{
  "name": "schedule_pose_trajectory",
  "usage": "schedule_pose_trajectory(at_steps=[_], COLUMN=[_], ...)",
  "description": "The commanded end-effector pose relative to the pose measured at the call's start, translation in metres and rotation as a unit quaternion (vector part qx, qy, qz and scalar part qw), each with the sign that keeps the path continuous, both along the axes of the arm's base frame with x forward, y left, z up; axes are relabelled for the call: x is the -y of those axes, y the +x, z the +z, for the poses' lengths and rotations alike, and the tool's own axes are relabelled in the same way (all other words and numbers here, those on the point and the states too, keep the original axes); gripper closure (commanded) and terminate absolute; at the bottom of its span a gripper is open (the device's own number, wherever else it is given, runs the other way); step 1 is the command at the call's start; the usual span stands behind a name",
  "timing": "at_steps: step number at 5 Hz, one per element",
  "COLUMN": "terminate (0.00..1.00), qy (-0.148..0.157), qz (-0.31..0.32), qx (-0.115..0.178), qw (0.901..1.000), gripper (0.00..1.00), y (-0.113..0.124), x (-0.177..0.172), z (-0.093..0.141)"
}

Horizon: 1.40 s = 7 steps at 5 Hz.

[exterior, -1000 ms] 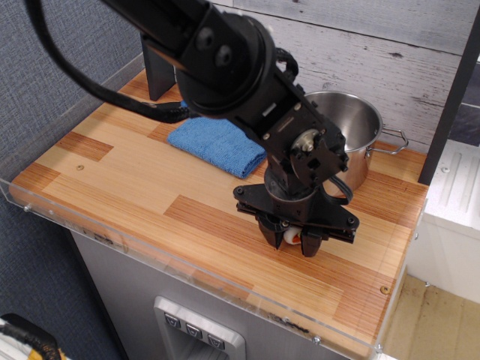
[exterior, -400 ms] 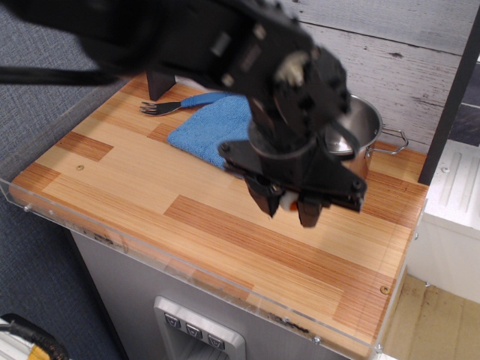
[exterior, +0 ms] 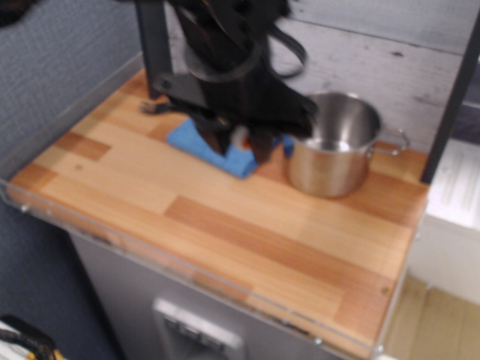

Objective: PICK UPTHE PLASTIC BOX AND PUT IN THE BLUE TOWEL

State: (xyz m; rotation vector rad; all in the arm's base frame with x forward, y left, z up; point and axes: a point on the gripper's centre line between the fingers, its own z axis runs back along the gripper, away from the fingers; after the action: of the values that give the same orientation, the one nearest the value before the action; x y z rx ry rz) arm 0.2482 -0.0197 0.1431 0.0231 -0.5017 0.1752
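- Single view, observation.image, motion-blurred. We see the pincer (exterior: 240,142) hanging over the blue towel (exterior: 217,148), at the near right part of the cloth.
- Between the two dark fingers (exterior: 263,145) we make out a small white patch, which we take to be the plastic box (exterior: 240,136). Its white sides and coloured centre are barely resolvable here.
- Pincer state: the fingers stand close together with the white patch between them, so we judge it clamped on the box. The box hangs above the cloth, not touching it.
- The towel lies flat on the wooden bench (exterior: 225,225), just beside the steel pot (exterior: 337,146); the pot stands upright to the right, clear of the pincer.
- Handling, as judgement: the box looks small against the pincer, so likely light and rigid, with smooth rounded sides that could slip or roll.
- Best hold, we judge, is across the round side wall at mid-height, squeezed squarely so it cannot pivot.
- The towel is soft and fuzzy; we expect it to cushion the box and stop it rolling on release, though a dragged finger could snag the pile.
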Motion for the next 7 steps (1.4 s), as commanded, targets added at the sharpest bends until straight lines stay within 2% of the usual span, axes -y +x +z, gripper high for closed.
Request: schedule_pose_trajectory(at_steps=[1,3,4,6,7], terminate=[0.00,0.00,0.00,0.00,0.00], qy=[0.008,-0.003,-0.008,-0.011,-0.009], qz=[0.062,0.097,0.107,0.111,0.108], qx=[0.018,0.006,-0.013,-0.057,-0.070], qw=[0.9979,0.9953,0.9941,0.9922,0.9916], gripper=[1.00,1.00,1.00,1.00,1.00], y=[0.018,0.051,0.071,0.106,0.116], x=[-0.052,-0.085,-0.097,-0.108,-0.107], z=[0.011,0.001,-0.014,-0.065,-0.082])
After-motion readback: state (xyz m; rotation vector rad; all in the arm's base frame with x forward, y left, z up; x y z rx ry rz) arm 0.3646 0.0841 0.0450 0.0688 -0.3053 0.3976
